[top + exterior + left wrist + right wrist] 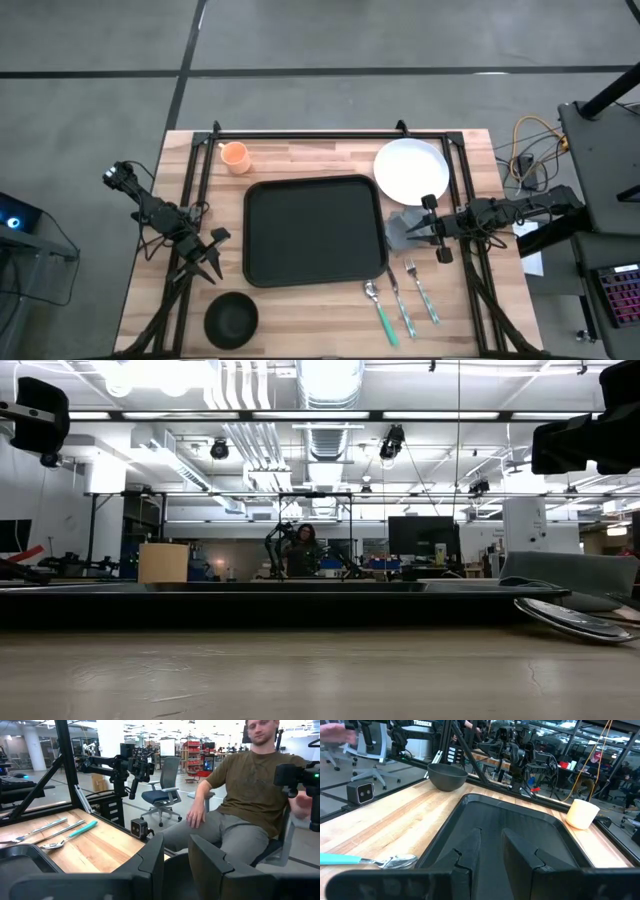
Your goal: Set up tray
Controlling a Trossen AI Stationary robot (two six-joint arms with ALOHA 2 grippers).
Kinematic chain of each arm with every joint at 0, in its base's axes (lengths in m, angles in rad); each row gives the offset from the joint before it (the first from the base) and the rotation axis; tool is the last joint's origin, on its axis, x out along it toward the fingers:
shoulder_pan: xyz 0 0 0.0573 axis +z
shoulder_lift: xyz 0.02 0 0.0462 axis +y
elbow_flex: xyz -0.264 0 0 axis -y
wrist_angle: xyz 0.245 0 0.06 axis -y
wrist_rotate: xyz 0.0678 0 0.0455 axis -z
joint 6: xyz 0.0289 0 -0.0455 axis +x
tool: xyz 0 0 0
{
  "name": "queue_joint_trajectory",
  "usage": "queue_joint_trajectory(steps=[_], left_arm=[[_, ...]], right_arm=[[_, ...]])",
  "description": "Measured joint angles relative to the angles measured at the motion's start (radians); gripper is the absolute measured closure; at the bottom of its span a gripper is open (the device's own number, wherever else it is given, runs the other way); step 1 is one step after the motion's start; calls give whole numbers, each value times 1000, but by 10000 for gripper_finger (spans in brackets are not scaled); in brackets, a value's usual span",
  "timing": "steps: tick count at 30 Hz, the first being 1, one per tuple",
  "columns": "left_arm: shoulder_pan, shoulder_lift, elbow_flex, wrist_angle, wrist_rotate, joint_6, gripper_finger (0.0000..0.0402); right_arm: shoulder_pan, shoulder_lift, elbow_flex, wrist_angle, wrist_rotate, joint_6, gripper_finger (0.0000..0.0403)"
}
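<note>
The black tray [315,231] is seen lying lengthwise between both arms, nearer the right gripper [413,229], whose fingers are narrowly parted, nothing held.

Open workshop: grey floor [300,40] with dark seams; ceiling lights [330,380] and ducts overhead; an office chair [162,795] beyond the counter's edge.

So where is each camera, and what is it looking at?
High view: above, looking straight down at the tray; both arms show, left tool, right tool.
Low view: at tabletop height, facing the room; arm parts hang at the top corners.
Left wrist view: on the left arm, facing cutlery and a seated person; own fingers show.
Right wrist view: over the tray, own fingers show.
Both wrist views share the spoon.
</note>
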Motion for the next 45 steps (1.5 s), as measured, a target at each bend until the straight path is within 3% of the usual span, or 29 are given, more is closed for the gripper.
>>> queue_joint_trajectory(steps=[9,11,14,17,25,29,33,36,38,40,42,45], left_arm=[[0,0,0,1,-6,13,331],[0,0,0,15,-82,124,331],[1,0,0,148,-264,431,331],[1,5,0,253,-299,575,331],[1,27,0,529,-302,569,331],[8,63,10,577,-326,570,331],[41,170,83,573,-446,566,331],[96,337,183,560,-566,529,331],[166,499,284,522,-611,478,331],[267,669,425,362,-659,363,331],[400,808,619,28,-715,152,331],[685,1005,869,-487,-607,-160,331]], right_arm=[[0,0,0,0,0,0,335],[0,0,0,0,0,0,335],[0,0,0,0,0,0,335],[0,0,0,0,0,0,335],[0,0,0,0,0,0,335],[0,0,0,0,0,0,335],[0,0,0,0,0,0,335],[0,0,0,0,0,0,335],[0,0,0,0,0,0,335],[0,0,0,0,0,0,335],[0,0,0,0,0,0,335],[0,0,0,0,0,0,335]])
